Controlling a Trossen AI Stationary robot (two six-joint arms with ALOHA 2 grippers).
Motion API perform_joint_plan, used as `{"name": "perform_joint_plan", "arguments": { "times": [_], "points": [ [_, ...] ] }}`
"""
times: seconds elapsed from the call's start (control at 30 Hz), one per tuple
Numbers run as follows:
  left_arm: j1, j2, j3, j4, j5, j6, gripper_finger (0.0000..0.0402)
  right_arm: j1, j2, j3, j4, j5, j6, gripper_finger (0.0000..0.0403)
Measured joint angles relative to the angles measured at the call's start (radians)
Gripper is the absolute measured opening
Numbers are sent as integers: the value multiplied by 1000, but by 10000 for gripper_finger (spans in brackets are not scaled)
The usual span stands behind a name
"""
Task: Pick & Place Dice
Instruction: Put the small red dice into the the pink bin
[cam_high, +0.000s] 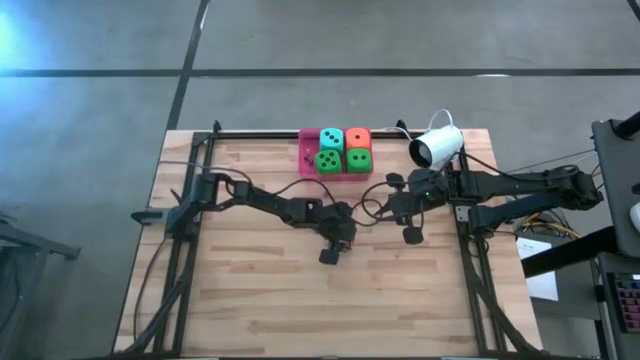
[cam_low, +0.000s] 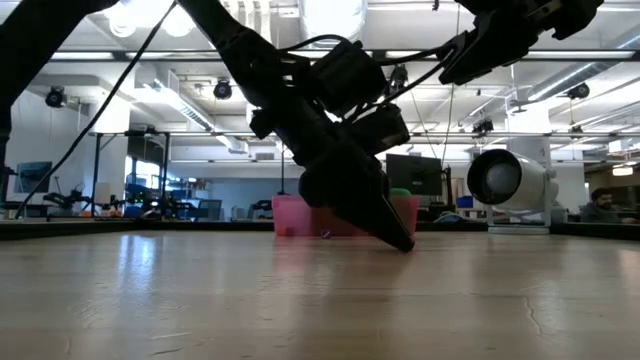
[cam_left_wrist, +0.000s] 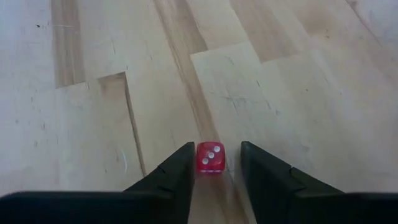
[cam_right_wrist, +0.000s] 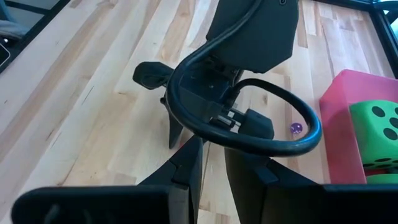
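Note:
Four soft dice, one teal (cam_high: 331, 139), one orange (cam_high: 358, 138) and two green (cam_high: 327, 160) (cam_high: 359, 160), sit in a pink tray (cam_high: 306, 150) at the table's far edge. My left gripper (cam_high: 329, 255) slants down to the tabletop at mid-table, its tips (cam_low: 405, 245) on or just above the wood. It is open, and a small red die with white pips (cam_left_wrist: 211, 157) lies on the wood between its fingers. My right gripper (cam_high: 411, 234) hangs above the table to the right of it. Its fingers (cam_right_wrist: 213, 158) are nearly together and hold nothing. My left gripper's fingers stand on either side of the small red die (cam_left_wrist: 211, 157), slanting down from the table's left. One finger (cam_left_wrist: 186, 163) is right against the die's side, and I cannot tell whether it touches. The other stands clear. The die rests on the table.
A tiny purple die (cam_right_wrist: 296, 128) lies on the wood near the pink tray (cam_right_wrist: 339, 124). A white camera (cam_high: 437, 147) stands at the far right of the table. Black frame rails run along the left and right edges. Bare wood stretches toward the near edge.

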Motion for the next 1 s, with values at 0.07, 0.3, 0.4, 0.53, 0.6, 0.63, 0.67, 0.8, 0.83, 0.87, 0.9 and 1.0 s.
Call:
{"name": "perform_joint_plan", "arguments": {
  "times": [0.07, 0.3, 0.4, 0.53, 0.6, 0.63, 0.67, 0.8, 0.83, 0.87, 0.9, 1.0],
  "points": [
    [0, 0, 0, -2, 0, 15, 118, 0, 0, 0, 0, 0, 0, 63],
    [-3, -1, 0, -7, -34, 28, 52, 0, 0, 0, 0, 0, 0, 63],
    [-3, -5, 0, -8, -37, 27, 45, 0, 0, 0, 0, 0, 0, 63],
    [-2, -44, -3, -72, -70, 28, 45, 0, 0, 0, 0, 0, 0, 63],
    [-1, -78, -3, -111, -108, 28, 45, 0, 1, 0, 0, 0, 2, 63],
    [-1, -102, -3, -131, -127, 28, 45, 0, 1, 0, 0, 0, 4, 63],
    [-1, -127, -3, -157, -146, 28, 45, 0, 1, 0, 1, -1, 3, 63],
    [-1, -225, -7, -245, -213, 30, 50, 0, 1, 0, -2, -1, 3, 63],
    [-1, -249, -8, -262, -247, 38, 50, 0, 1, 0, -1, -1, 3, 63],
    [0, -274, -8, -278, -289, 46, 50, 0, 1, 0, -1, -1, 3, 63],
    [2, -299, -8, -303, -333, 51, 50, 0, 1, 0, -2, -1, 3, 63],
    [16, -357, -10, -365, -434, 51, 49, 0, 1, -1, -2, -1, 3, 63]
  ]
}}
